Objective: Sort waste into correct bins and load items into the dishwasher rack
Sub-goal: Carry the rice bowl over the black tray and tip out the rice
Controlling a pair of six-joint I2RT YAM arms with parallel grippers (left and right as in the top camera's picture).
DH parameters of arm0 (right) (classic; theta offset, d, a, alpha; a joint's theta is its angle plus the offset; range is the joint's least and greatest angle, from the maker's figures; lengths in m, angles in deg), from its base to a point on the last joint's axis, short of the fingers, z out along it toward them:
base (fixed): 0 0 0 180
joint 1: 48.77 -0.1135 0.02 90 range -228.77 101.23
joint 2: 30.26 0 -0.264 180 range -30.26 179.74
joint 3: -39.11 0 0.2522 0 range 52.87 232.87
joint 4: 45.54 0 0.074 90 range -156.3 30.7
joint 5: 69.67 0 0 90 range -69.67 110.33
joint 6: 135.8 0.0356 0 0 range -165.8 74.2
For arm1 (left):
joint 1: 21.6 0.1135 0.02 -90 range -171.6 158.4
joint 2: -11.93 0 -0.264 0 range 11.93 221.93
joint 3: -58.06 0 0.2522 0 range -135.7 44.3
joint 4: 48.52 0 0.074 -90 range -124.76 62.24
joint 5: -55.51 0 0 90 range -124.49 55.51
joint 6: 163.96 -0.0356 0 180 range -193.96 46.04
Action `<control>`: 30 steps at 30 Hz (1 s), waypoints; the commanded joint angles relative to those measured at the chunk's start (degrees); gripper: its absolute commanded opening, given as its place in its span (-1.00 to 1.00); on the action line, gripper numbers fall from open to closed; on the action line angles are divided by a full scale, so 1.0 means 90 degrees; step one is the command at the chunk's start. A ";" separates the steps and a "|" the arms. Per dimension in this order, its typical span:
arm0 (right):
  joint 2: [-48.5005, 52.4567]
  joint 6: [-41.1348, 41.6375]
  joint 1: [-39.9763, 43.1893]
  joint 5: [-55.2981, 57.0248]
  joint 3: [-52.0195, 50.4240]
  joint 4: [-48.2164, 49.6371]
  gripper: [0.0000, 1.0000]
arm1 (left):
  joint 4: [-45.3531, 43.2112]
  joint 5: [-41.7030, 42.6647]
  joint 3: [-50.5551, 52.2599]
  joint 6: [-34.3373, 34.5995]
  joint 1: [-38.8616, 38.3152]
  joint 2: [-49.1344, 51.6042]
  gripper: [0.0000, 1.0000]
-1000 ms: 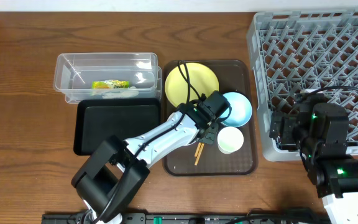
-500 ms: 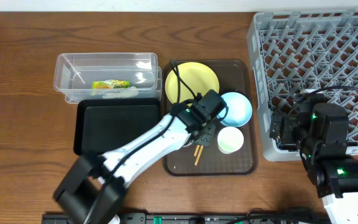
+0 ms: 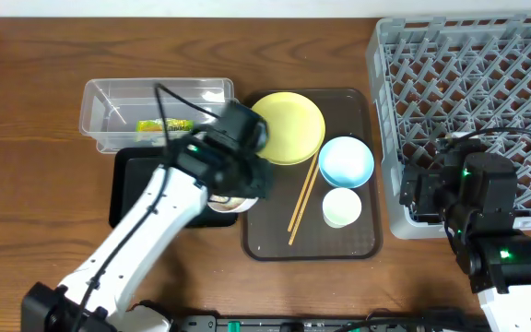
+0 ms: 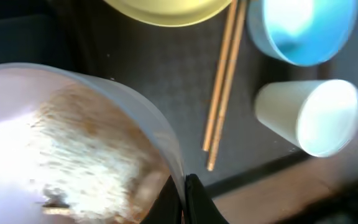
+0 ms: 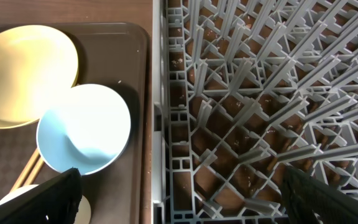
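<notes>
My left gripper [image 3: 240, 177] is shut on the rim of the white bowl [image 4: 61, 143], which holds rice-like scraps [image 4: 73, 155]. It holds the bowl [image 3: 228, 202] over the right edge of the black tray-bin [image 3: 146, 184]. The wrapper [image 3: 166, 125] lies in the clear tub [image 3: 118, 97]. The yellow plate [image 3: 289, 124], blue bowl [image 3: 347, 159], pale cup [image 3: 342, 207] and chopsticks [image 3: 303, 192] sit on the brown tray [image 3: 358, 242]. My right gripper [image 5: 185, 196] is open and empty over the front left corner of the grey rack [image 3: 468, 83].
The brown serving tray lies between the bins and the rack, its right edge [image 5: 146, 124] close to the rack wall. The right arm's body [image 3: 491, 231] stands in front of the rack. Bare wooden table [image 3: 26, 212] lies to the left.
My left gripper has carried the white bowl off the brown tray, leftward to the black tray-bin's right edge. The chopsticks now show in full. The right arm has not moved.
</notes>
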 commanded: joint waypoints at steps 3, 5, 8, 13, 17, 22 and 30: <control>-0.0010 0.0083 -0.0022 -0.0044 0.0124 -0.0010 0.99 | -0.0097 0.3337 0.0493 -0.1430 0.1416 -0.0058 -0.88; -0.0010 0.0083 -0.0022 -0.0044 0.0124 -0.0007 0.99 | -0.0114 0.4328 0.0741 -0.1880 0.2096 -0.0044 -0.88; -0.0010 0.0083 -0.0022 -0.0044 0.0124 -0.0007 0.98 | -0.0114 0.4981 0.1107 -0.2174 0.3050 0.0005 -0.88; -0.0010 0.0083 -0.0022 -0.0044 0.0124 -0.0007 0.97 | -0.0117 0.6450 0.1494 -0.2737 0.4262 0.0338 -0.88; -0.0010 0.0083 -0.0022 -0.0044 0.0124 -0.0007 0.99 | -0.0087 0.7376 0.1603 -0.2623 0.4811 0.0896 -0.88; -0.0010 0.0083 -0.0022 -0.0044 0.0124 -0.0034 0.99 | -0.0087 0.7973 0.1605 -0.2057 0.5136 0.1719 -0.88; -0.0010 0.0083 -0.0022 -0.0044 0.0124 -0.0063 0.99 | -0.0090 0.7973 0.1608 -0.1202 0.5289 0.2390 -0.88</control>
